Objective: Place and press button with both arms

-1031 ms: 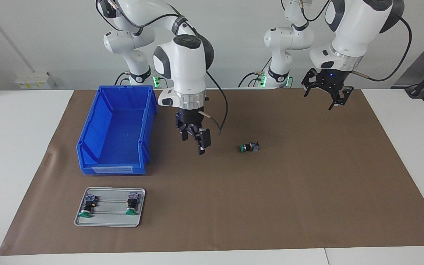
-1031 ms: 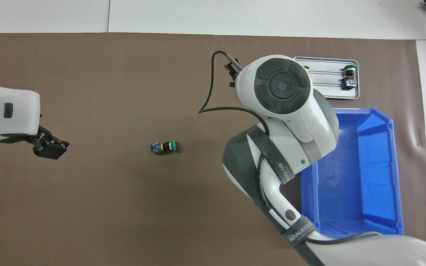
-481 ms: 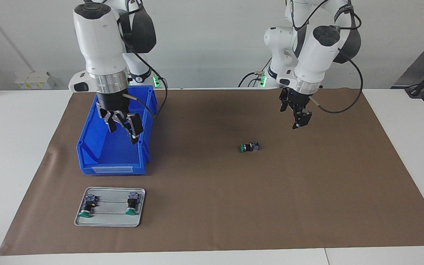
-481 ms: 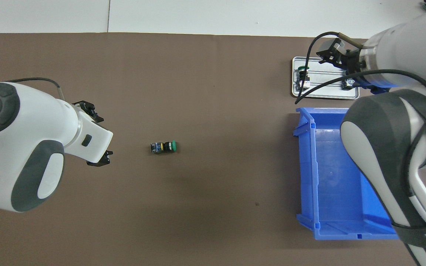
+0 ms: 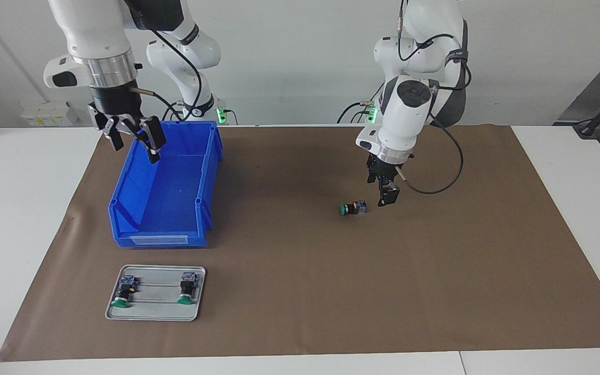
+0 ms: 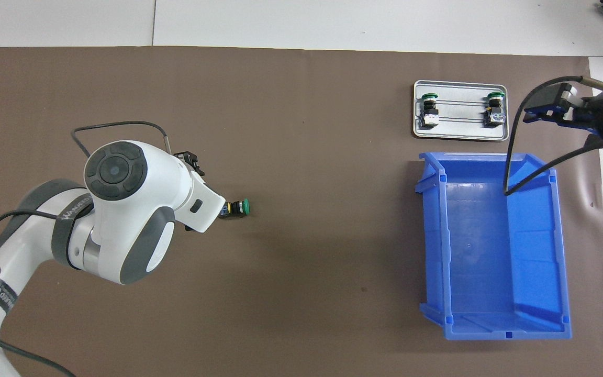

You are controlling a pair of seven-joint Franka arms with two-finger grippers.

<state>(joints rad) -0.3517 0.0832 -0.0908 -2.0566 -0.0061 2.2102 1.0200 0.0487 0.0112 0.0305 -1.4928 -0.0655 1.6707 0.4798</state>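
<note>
Three buttons: one (image 5: 352, 209) on the mat, two on the tray (image 5: 155, 313); both claws open, empty.

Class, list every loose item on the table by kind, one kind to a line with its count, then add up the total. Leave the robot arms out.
Green-capped push-buttons: 3, one lying on the brown mat, two on the tray
Blue bins: 1
Grey metal trays: 1
Brown mats: 1
Total: 6

The left gripper (image 5: 385, 194) hangs just beside the button (image 5: 352, 208) lying mid-mat; the right gripper (image 5: 132, 136), fingers spread, is over the blue bin's (image 5: 164, 229) rim.
</note>
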